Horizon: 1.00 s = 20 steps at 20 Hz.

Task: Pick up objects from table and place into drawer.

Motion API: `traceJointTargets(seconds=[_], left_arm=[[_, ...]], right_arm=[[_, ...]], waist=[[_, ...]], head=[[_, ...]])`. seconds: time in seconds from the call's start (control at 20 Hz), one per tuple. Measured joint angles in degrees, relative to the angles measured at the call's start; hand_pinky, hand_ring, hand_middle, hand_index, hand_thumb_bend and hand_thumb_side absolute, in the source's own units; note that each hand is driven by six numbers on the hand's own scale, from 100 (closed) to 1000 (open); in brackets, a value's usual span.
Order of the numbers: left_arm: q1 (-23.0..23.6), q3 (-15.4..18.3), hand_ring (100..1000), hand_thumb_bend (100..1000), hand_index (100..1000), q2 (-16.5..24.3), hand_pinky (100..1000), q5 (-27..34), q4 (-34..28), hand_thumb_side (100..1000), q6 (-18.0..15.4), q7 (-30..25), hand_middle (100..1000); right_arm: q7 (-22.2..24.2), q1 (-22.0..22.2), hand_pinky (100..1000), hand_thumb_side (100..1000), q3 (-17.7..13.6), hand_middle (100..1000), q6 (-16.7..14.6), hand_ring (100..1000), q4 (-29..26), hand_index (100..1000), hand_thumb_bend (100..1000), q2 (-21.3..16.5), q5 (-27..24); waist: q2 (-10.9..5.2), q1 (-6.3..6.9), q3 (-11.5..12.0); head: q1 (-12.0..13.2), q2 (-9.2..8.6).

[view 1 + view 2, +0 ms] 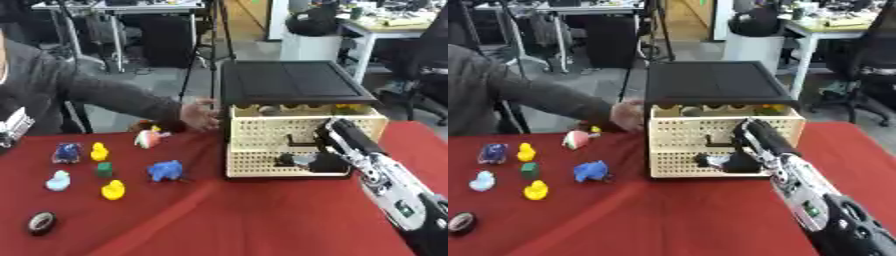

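My right hand [308, 161] sits at the front of the cream perforated drawer [262, 150]; I cannot tell whether its fingers curl on anything. I'd pull straight and level so the plastic box doesn't slide on the red cloth [236, 215]. Rubbery ducks [113, 189] and a blue toy [165, 170] wait well left, near a person's hand [199, 115].

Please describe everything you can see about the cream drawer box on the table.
The drawer box is a cream, perforated, plastic-looking unit under a flat black top. It stands upright on the red tablecloth, right of the small toys. Its upper drawer looks slightly open, with yellow and dark things showing along the top edge. The robot's right hand is at the lower drawer front; its fingers cannot be made out. A person's hand touches the box's left side.
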Motion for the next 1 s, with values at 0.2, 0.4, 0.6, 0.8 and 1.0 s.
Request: traceJointTargets(seconds=[0.2, 0.4, 0.6, 0.8, 1.0], left_arm=[[0.07, 0.08, 402, 675, 624, 0.00, 380, 0.00, 0.00, 612, -0.02, 0.02, 418], [0.10, 0.17, 402, 674, 624, 0.00, 380, 0.00, 0.00, 613, -0.06, 0.06, 418], [0.17, 0.31, 402, 672, 624, 0.00, 380, 0.01, 0.00, 614, -0.09, 0.08, 418], [0.17, 0.31, 402, 672, 624, -0.01, 381, 0.04, 0.00, 614, -0.14, 0.03, 418], [0.17, 0.32, 400, 672, 624, -0.02, 381, 0.06, 0.00, 614, -0.20, -0.01, 418]], right_arm=[[-0.26, 0.26, 100, 765, -0.34, 128, 0.23, 100, 0.00, 565, 812, -0.31, 0.03], [-0.44, 0.27, 100, 771, -0.60, 129, 0.38, 100, 0.00, 603, 820, -0.45, 0.03], [-0.68, 0.03, 100, 766, -0.68, 130, 0.41, 100, 0.19, 631, 813, -0.44, 0.03], [-1.10, -0.83, 100, 772, -0.70, 129, 0.44, 100, 0.92, 681, 809, -0.37, 0.24], [-1.85, -1.28, 100, 780, -0.69, 128, 0.72, 100, 1.44, 695, 806, 0.10, 1.32]], waist=[[0.03, -0.01, 0.00], [0.09, -0.01, 0.00], [0.22, 0.03, 0.07], [0.40, 0.36, 0.34], [0.44, 0.45, 0.39]], head=[[0.02, 0.00], [0.02, 0.00], [-0.07, 0.00], [-0.25, -0.03], [-0.40, -0.03]])
